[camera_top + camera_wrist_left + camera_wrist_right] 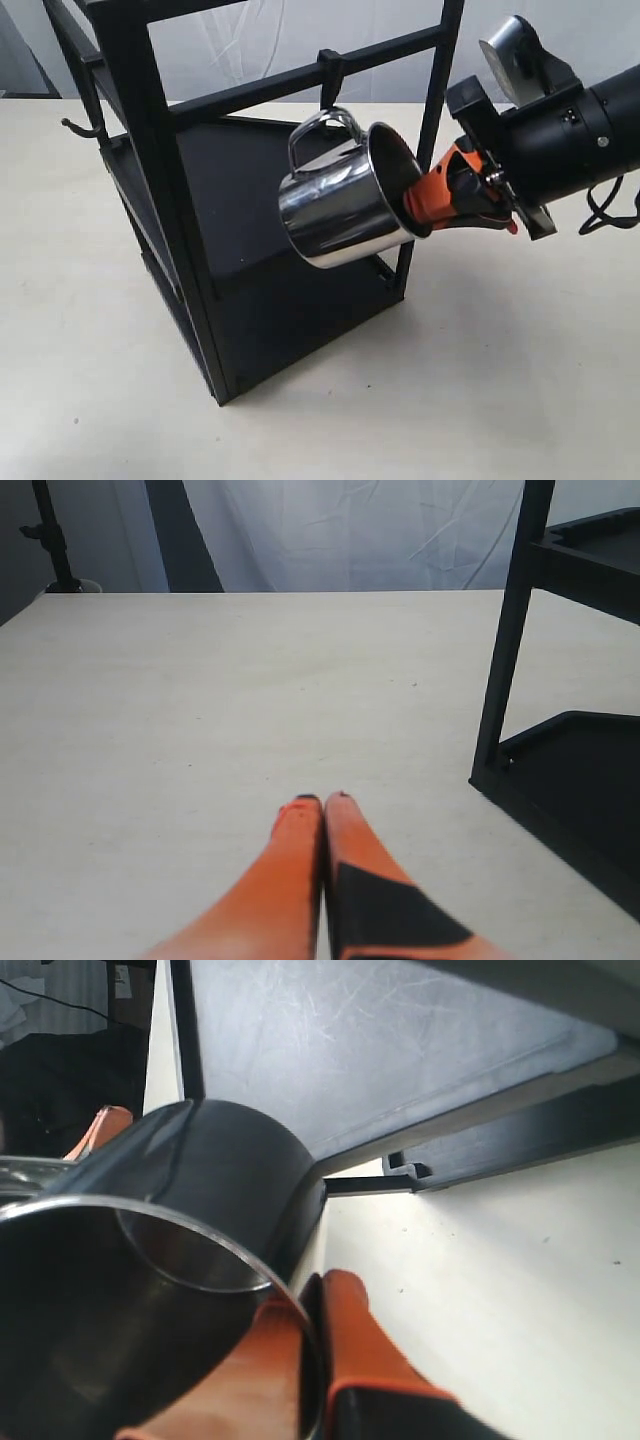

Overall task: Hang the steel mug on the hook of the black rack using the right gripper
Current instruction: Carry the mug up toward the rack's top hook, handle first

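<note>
Steel mug (345, 200): we log 1, held in the air and tilted, mouth toward 2 o'clock, looped handle uppermost, just below the rack's upper crossbar.
Hook (329, 72): 1 short straight peg clipped on that crossbar, at 12 o'clock from the handle; we judge the loop not yet on it, though peg and loop overlap in the exterior view.
Right gripper (432, 203): orange fingers closed on the mug's rim wall, 1 inside and 1 outside.
Left gripper (322, 800): fingers pressed together, holding nothing, over the table (80, 300).
Black rack (150, 160): standing on the table, posts leaning in our view.
Contents, mug: nothing in the part of the interior we see from the right wrist.
Contents, rack shelves: nothing on the parts we see.
Risk 1: polished rim could slip in a thin pinch, dropping the mug.
Risk 2: the handle could strike the crossbar or miss the peg, shoving the rack.
Risk 3: releasing before the loop seats drops the mug.
</note>
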### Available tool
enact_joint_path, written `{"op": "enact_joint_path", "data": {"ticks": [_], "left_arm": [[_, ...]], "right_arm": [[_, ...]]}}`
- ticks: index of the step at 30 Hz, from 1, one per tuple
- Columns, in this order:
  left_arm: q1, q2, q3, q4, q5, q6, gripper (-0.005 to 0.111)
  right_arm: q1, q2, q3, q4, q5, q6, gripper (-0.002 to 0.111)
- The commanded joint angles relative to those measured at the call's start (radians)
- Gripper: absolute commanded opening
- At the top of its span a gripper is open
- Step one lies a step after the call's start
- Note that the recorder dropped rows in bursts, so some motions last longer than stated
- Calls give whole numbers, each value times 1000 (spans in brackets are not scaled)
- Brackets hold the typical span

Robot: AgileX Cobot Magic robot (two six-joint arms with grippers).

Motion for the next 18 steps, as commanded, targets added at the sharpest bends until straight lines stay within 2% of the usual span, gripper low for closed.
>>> {"op": "enact_joint_path", "data": {"ticks": [1, 18], "left_arm": [[-4, -7, 0, -6, -16, 1, 2], [-4, -7, 0, -4, -16, 1, 2]], "right_arm": [[-4, -1, -2, -1, 3, 2, -1], [-4, -1, -2, -110, 3, 50, -1]]}}
